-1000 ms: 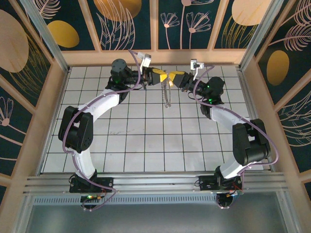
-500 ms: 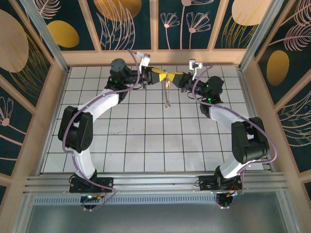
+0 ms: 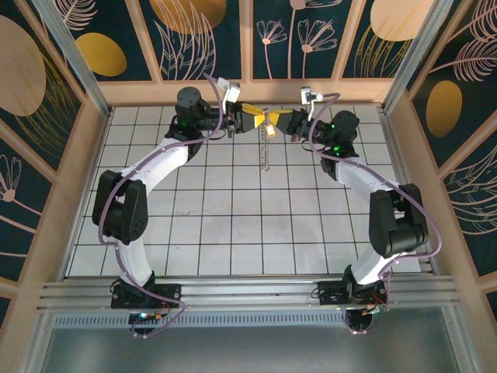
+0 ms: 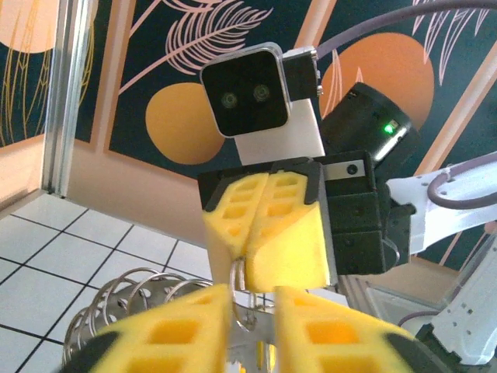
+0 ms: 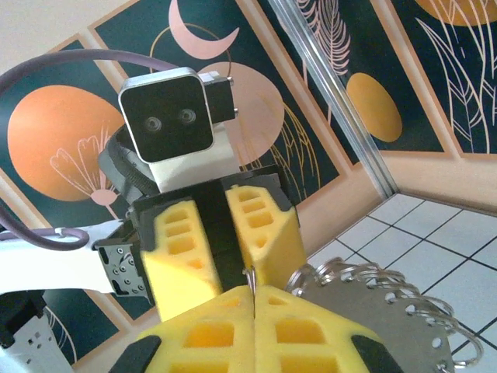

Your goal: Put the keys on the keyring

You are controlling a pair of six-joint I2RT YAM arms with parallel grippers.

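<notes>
My two grippers meet tip to tip above the far edge of the table. The right gripper [image 3: 276,122] is shut on a thin wire ring [image 4: 237,284], whose edge pokes up between its yellow pads [image 5: 250,278]. The left gripper [image 3: 261,118] faces it with its fingers a little apart, and the ring stands in that gap [image 4: 252,311]. Below the fingertips hangs the keyring [image 3: 266,155], a thin grey strip carrying several wire loops [image 5: 373,307]. A small yellow tag [image 3: 272,130] shows just under the tips. The key itself is too small to make out.
The white tiled table [image 3: 233,225] lies below the hanging strip. A wooden rim [image 3: 248,92] and patterned back wall stand just behind the grippers. Both arms arch inward from their bases at the near edge.
Both grippers have stayed about where they were, with the strip still hanging between them. The right gripper has closed. The left gripper was shut and now has its fingers parted.
</notes>
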